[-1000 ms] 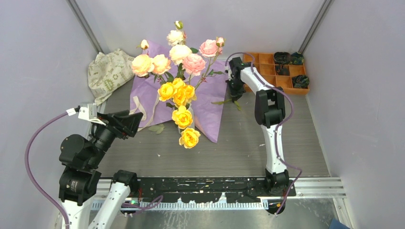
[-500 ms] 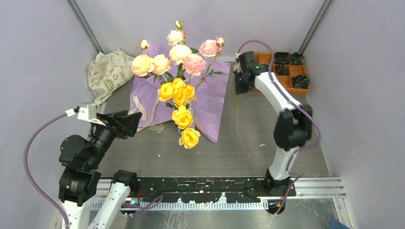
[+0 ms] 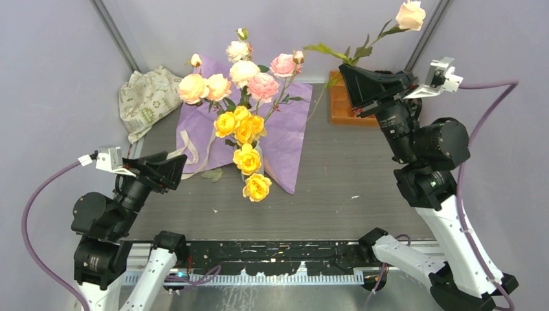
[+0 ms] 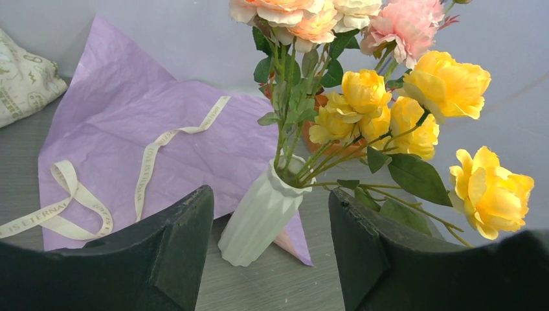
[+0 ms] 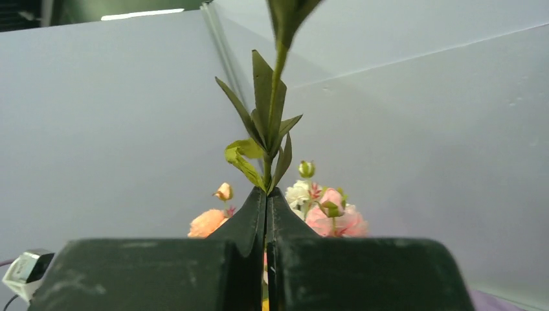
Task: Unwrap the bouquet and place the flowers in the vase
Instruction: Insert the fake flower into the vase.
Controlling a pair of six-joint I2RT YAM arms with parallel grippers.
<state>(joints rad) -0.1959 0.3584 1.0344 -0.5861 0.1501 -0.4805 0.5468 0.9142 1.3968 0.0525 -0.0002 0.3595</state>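
Right gripper jaws clamped on the green leafy stem of a single pale peach rose, high at 2 o'clock. Left gripper jaws wide, holding nothing, at 8 o'clock, facing small white ribbed vase. Vase upright mid-table, holding peach, pink, cream and yellow roses, seemingly on near edge of flat purple paper sheet. Cream ribbon loose on the paper at 10.

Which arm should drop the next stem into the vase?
Right. The right hand is shut on the cream rose by its stem, held high; the left hand is open, empty, facing the vase.
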